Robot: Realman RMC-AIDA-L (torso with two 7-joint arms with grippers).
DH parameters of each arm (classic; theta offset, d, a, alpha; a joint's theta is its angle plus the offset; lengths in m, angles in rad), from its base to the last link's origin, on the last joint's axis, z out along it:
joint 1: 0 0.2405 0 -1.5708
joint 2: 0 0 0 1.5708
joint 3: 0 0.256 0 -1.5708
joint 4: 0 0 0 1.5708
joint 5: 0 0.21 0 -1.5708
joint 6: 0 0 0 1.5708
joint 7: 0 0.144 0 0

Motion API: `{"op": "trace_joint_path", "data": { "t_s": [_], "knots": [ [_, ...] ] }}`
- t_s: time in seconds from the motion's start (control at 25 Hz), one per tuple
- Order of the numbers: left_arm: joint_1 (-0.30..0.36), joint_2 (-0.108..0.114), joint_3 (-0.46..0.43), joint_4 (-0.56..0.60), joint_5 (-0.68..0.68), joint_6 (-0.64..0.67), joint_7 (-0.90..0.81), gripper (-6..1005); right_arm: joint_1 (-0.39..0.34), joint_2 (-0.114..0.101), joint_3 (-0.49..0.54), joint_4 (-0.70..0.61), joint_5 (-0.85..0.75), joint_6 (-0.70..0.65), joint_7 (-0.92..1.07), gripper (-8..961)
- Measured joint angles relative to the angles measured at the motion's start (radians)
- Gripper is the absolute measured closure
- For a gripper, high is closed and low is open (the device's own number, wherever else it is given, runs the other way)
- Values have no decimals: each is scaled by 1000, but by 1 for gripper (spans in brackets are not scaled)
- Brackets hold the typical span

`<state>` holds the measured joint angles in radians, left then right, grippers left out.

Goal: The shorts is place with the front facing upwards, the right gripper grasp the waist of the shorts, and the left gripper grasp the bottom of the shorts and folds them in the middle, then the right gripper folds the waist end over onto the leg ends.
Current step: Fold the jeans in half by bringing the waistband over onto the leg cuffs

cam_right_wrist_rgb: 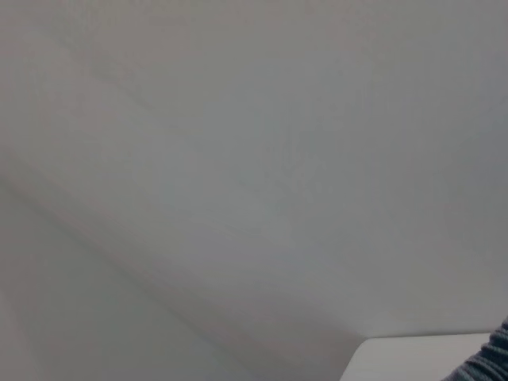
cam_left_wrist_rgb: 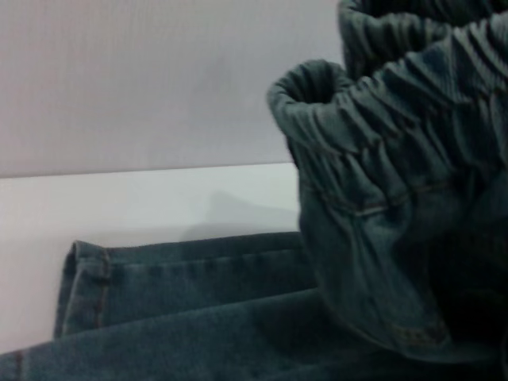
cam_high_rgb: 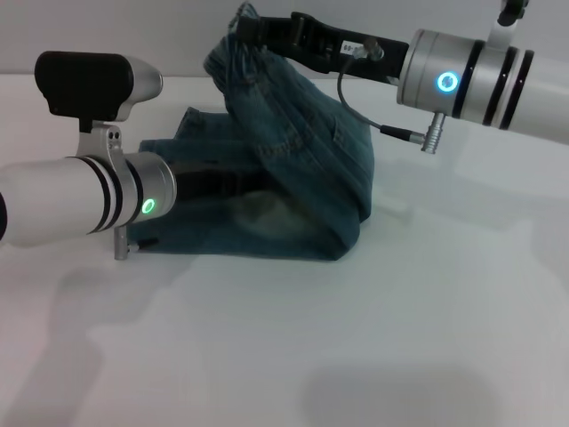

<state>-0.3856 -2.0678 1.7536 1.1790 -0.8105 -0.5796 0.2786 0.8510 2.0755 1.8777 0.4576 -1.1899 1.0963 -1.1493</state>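
Observation:
The blue-green denim shorts lie folded lengthwise on the white table, with one end pulled up into a peak. My right gripper is high at the back, shut on the ruffled waist, which hangs in the air above the flat legs. The leg ends, with their stitched hem, rest on the table at the left. My left gripper sits low against the flat denim, a dark shape reaching out to the right of its wrist. A sliver of denim shows in the right wrist view.
A pale wall runs behind the table. A cable and its metal plug hang under the right wrist. The folded edge of the shorts faces the front right.

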Motion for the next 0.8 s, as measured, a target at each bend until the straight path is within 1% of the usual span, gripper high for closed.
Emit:
{"op": "trace_joint_path", "data": {
  "t_s": [0.28, 0.32, 0.36, 0.72, 0.8],
  "knots": [
    [18, 5, -9, -1, -10, 4, 1, 170, 9, 1, -55, 5, 22, -34, 0, 909],
    [33, 7, -38, 5, -8, 5, 1, 170, 10, 1, -61, 5, 26, -35, 0, 909],
    [33, 7, -38, 5, -8, 5, 1, 170, 10, 2, -67, 5, 32, -37, 0, 910],
    [100, 8, -145, 67, -5, -5, 7, 170, 6, 1, -84, 1, 35, -44, 0, 910],
    [120, 9, -185, 88, -3, -29, 8, 170, 6, 1, -87, -1, 35, -45, 0, 909]
  ]
}}
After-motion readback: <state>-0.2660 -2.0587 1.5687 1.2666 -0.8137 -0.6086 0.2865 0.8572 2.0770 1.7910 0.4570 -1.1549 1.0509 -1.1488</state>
